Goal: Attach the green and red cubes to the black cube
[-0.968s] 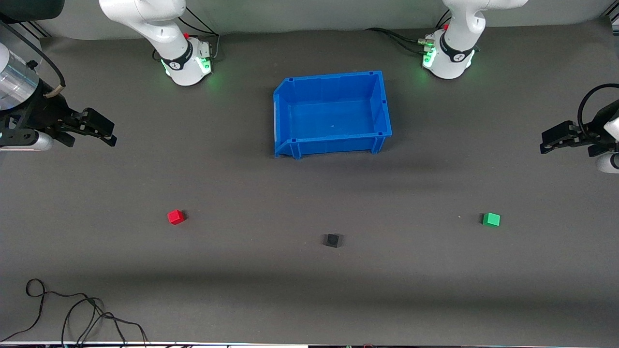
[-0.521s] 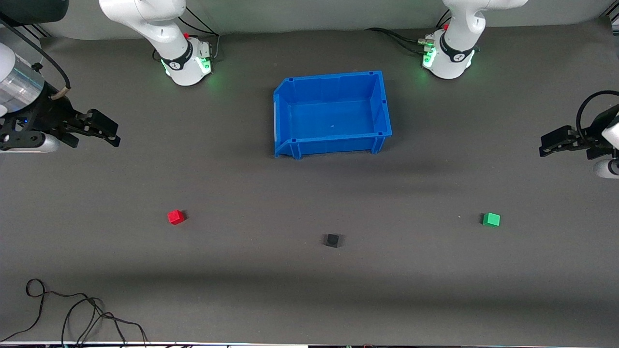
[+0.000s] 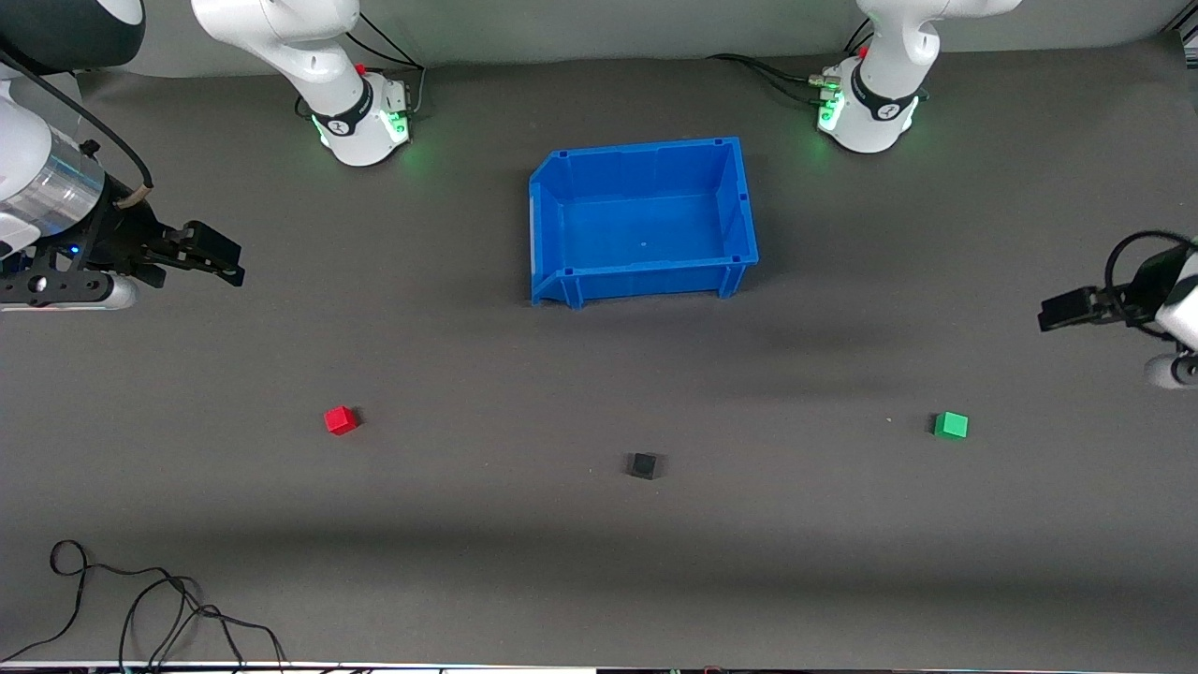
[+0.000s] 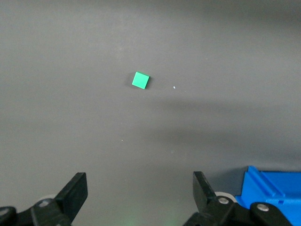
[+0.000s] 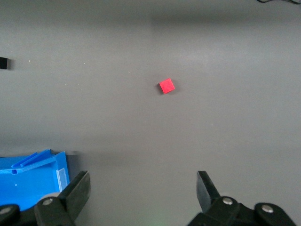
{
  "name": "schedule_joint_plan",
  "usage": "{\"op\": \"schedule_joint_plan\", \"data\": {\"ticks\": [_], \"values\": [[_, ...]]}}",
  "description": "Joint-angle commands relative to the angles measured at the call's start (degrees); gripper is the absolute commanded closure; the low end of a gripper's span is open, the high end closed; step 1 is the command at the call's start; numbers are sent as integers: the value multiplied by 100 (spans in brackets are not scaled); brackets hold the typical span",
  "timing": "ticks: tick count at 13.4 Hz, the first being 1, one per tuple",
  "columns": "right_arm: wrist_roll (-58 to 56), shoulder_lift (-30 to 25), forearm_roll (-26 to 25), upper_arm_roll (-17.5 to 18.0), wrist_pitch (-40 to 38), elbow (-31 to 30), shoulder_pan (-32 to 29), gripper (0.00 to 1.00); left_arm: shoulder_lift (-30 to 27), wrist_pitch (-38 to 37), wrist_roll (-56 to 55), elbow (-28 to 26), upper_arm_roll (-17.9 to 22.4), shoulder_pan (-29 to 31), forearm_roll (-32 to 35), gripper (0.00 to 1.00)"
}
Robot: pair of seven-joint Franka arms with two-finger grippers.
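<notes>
The red cube [image 3: 341, 419] lies on the dark table toward the right arm's end; it also shows in the right wrist view [image 5: 166, 85]. The black cube [image 3: 642, 465] lies mid-table, nearest the front camera; its edge shows in the right wrist view [image 5: 3, 63]. The green cube [image 3: 951, 425] lies toward the left arm's end and shows in the left wrist view [image 4: 140, 80]. My right gripper [image 3: 220, 263] is open and empty, up in the air over bare table at the right arm's end. My left gripper [image 3: 1058, 309] is open and empty over bare table at the left arm's end.
A blue bin [image 3: 739, 201] stands empty mid-table between the arm bases, farther from the front camera than the cubes. A loose black cable [image 3: 140, 599] lies at the table's front edge toward the right arm's end.
The left gripper has moved lower in the front view, toward the cubes' row. The right gripper has shifted toward the table's middle. The cubes have not moved.
</notes>
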Motion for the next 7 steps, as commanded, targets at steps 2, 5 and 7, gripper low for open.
{"op": "schedule_joint_plan", "data": {"ticks": [2, 5, 7], "values": [[-43, 30, 30, -40, -85, 55, 80, 0, 72, 187, -441, -38, 8, 64, 5, 0], [-69, 30, 30, -40, -85, 64, 80, 0, 89, 214, -494, -82, 8, 64, -22, 0], [-69, 30, 30, -40, -76, 64, 80, 0, 98, 266, -450, -118, 8, 91, 22, 0]]}}
